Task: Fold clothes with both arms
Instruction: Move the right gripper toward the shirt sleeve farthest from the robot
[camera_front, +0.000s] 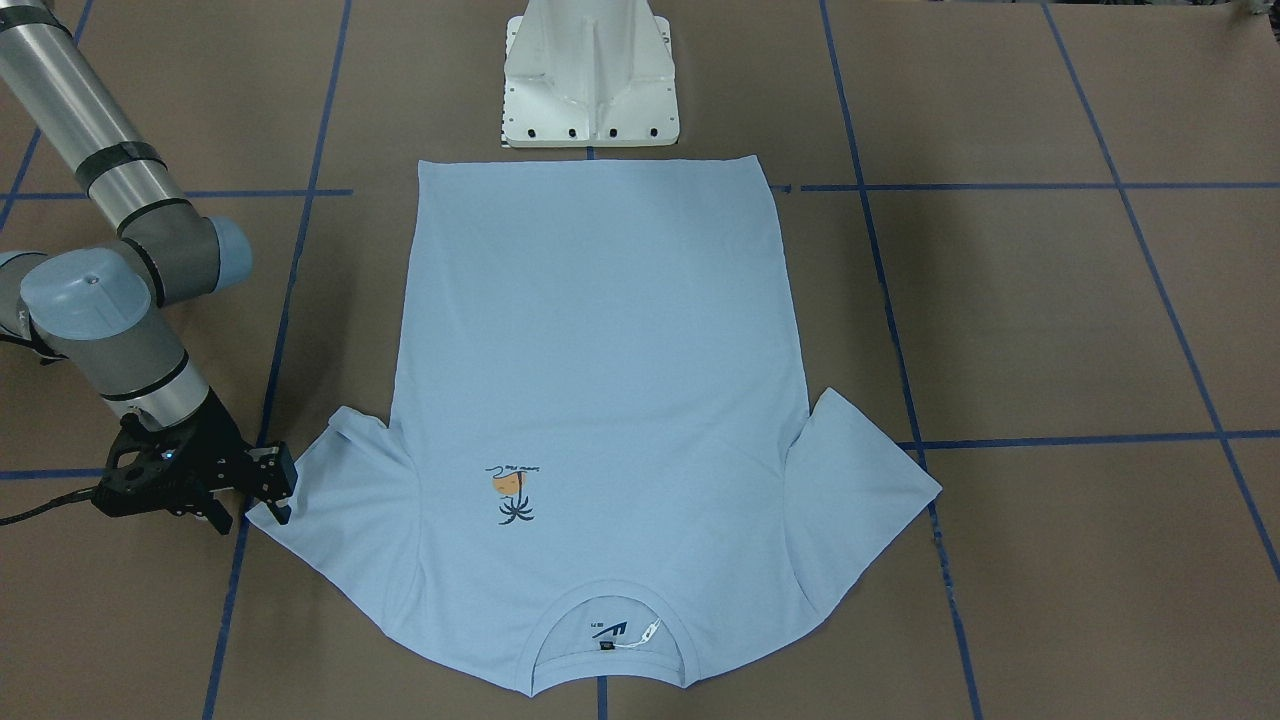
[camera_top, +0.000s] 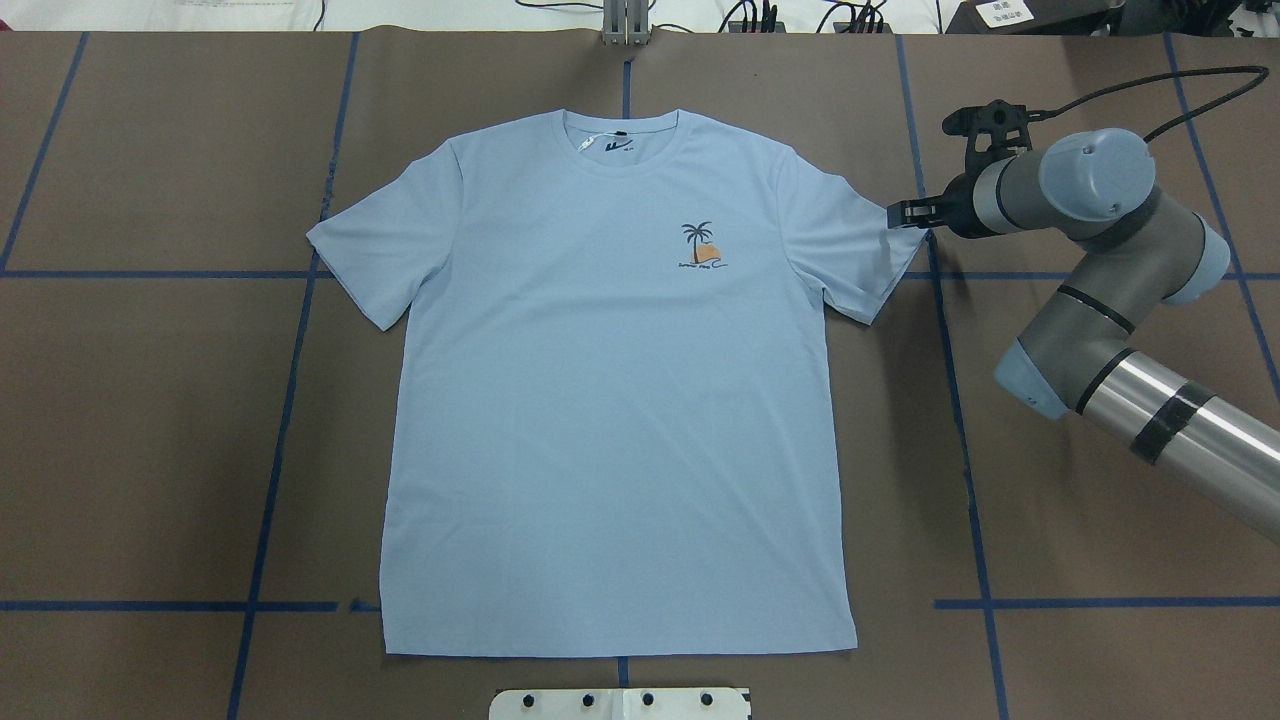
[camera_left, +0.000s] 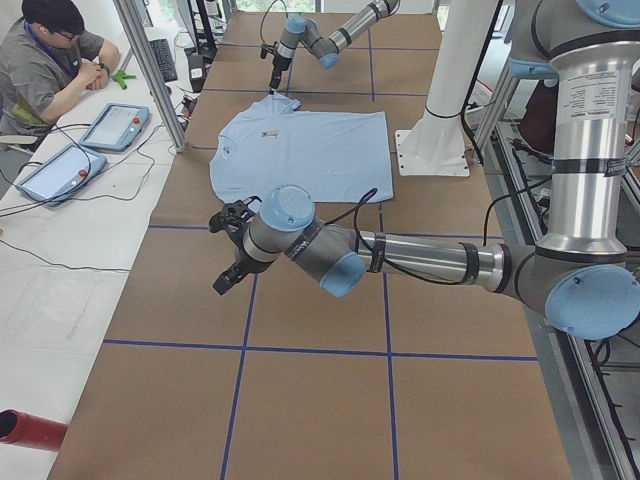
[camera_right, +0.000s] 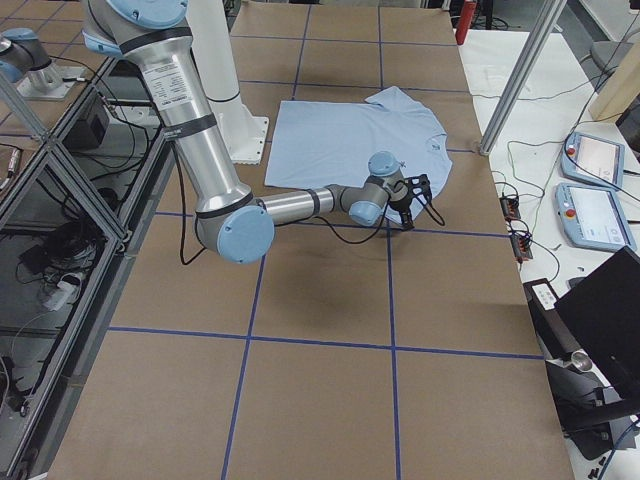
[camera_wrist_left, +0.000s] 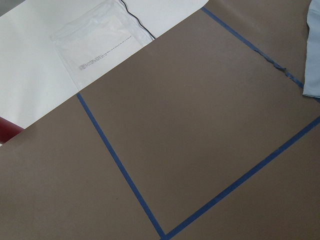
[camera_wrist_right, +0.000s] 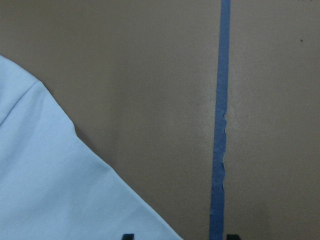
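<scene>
the shirt (camera_top: 610, 400) lies flat, front up, on the table (camera_top: 150, 400), bottom edge near the base (camera_top: 620, 703), collar (camera_top: 620, 125) at the far side. the right gripper (camera_top: 895, 212) is at the right sleeve (camera_top: 850, 240) tip, jaws spread wide, gripping nothing. the left gripper (camera_left: 228, 268) hangs well left of the shirt; its jaws are fully open.

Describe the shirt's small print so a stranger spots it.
A light blue short-sleeved T-shirt lies flat on the brown table. On its chest, toward the black right gripper, sits a small dark palm tree over an orange patch, the chest's only mark.
</scene>
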